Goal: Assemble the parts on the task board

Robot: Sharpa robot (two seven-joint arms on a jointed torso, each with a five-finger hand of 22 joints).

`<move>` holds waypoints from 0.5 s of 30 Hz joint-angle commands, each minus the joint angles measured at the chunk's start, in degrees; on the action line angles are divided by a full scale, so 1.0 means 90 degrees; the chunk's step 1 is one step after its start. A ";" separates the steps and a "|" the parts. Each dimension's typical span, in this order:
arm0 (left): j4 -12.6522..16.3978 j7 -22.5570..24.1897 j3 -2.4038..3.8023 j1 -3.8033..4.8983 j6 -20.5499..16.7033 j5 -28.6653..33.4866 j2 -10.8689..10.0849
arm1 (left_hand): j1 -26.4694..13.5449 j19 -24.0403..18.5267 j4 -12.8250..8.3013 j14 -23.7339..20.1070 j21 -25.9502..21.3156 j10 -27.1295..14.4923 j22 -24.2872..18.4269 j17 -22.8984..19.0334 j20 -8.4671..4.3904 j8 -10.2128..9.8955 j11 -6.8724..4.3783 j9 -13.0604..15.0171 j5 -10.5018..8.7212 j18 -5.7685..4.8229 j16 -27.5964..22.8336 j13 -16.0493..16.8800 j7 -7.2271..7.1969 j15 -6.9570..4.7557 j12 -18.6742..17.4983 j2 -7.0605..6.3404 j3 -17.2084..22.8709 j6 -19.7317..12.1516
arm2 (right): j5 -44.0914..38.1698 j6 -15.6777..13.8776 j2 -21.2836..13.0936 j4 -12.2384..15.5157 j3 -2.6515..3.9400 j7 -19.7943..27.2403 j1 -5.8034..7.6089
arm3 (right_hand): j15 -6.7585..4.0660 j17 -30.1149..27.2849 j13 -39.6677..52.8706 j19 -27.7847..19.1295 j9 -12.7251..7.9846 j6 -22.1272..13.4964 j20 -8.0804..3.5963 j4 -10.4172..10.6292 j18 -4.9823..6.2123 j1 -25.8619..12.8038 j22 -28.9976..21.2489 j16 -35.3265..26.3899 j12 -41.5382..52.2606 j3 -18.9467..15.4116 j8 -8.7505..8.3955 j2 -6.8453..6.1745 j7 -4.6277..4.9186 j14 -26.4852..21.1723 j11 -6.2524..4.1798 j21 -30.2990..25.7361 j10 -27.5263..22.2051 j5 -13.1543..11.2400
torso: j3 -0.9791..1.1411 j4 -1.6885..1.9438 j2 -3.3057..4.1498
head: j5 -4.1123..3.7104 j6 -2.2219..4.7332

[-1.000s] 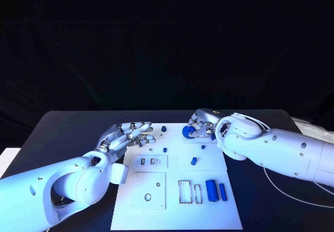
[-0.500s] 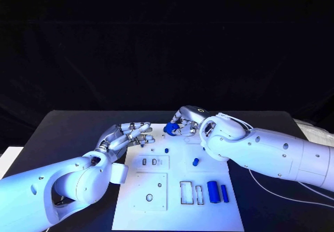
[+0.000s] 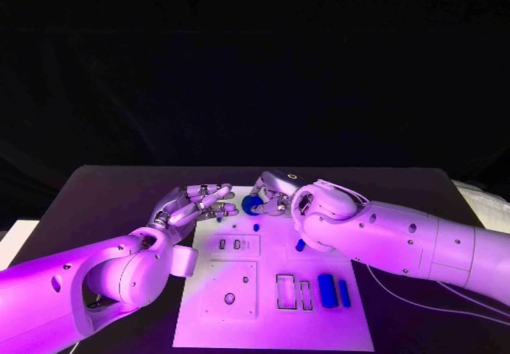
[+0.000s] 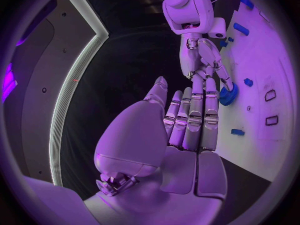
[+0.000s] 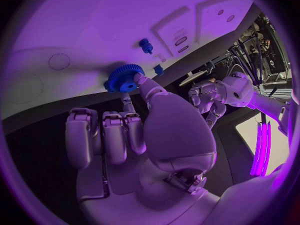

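Honestly not seeing any readable text here: no labels, brand names, numbers or signs are showing up on the task board point(image 3: 271, 302) or on anything around it.

Strong violet light washes everything, tinting the flat white rectangular task board point(image 3: 271, 295) and the glossy white plastic arms pink-purple. Beyond the matte black table point(image 3: 106, 192) the backdrop falls to near black. Soft highlights sit on the rounded arm shells, and the board is the brightest surface. Both wrist views are circular fisheye pictures in dark frames, bending straight edges; a bright curved light strip point(image 4: 69, 90) glares beside the left palm.
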 commanded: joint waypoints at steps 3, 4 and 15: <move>0.0010 0.0054 0.0005 0.0007 0.0109 -0.0029 0.0009 | 0.0066 0.0035 -0.0028 0.0004 -0.0022 -0.0057 -0.0011 0.0010 0.0009 -0.0022 -0.0001 0.0000 0.0027 0.0070 -0.0038 -0.0010 -0.0006 0.0034 -0.0025 -0.0005 0.0006 -0.0032 | -0.0144 0.0213 0.0063 -0.0066 -0.0018 -0.0001 -0.0043 | -0.0019 0.1452 0.1484 0.0049 0.0414 0.0216 0.0022 0.0023 -0.0126 -0.0070 0.0150 0.0007 -0.0068 0.0096 -0.0006 -0.0032 -0.0106 0.0640 -0.0008 0.0031 0.0540 -0.0009 | 0.0005 -0.0008 -0.0005 | 0.0008 -0.0016; 0.0010 0.0054 0.0005 0.0007 0.0109 -0.0029 0.0009 | 0.0066 0.0035 -0.0028 0.0004 -0.0022 -0.0057 -0.0011 0.0010 0.0009 -0.0022 -0.0001 0.0000 0.0027 0.0070 -0.0038 -0.0010 -0.0006 0.0034 -0.0025 -0.0005 0.0006 -0.0032 | -0.0149 0.0206 0.0068 -0.0074 -0.0019 -0.0008 -0.0046 | -0.0014 0.1451 0.1475 0.0049 0.0406 0.0196 0.0025 0.0022 -0.0126 -0.0086 0.0151 0.0006 -0.0080 0.0102 -0.0022 -0.0044 -0.0098 0.0640 -0.0002 0.0032 0.0533 -0.0015 | 0.0007 -0.0008 -0.0004 | 0.0011 -0.0019; 0.0014 0.0044 0.0005 0.0007 0.0114 -0.0029 0.0000 | 0.0066 0.0035 -0.0028 0.0004 -0.0022 -0.0057 -0.0011 0.0010 0.0009 -0.0022 -0.0001 0.0000 0.0027 0.0070 -0.0038 -0.0010 -0.0006 0.0034 -0.0025 -0.0005 0.0006 -0.0032 | -0.0033 0.0144 0.0125 -0.0207 -0.0025 0.0136 -0.0053 | 0.0267 0.1414 0.1011 0.0013 0.0198 -0.1994 0.0278 0.0012 -0.0121 -0.0317 0.0128 -0.0012 -0.0685 -0.0048 -0.0284 -0.0374 0.0263 0.0630 0.0323 0.0018 0.0146 -0.0264 | 0.0010 -0.0012 -0.0002 | 0.0006 -0.0011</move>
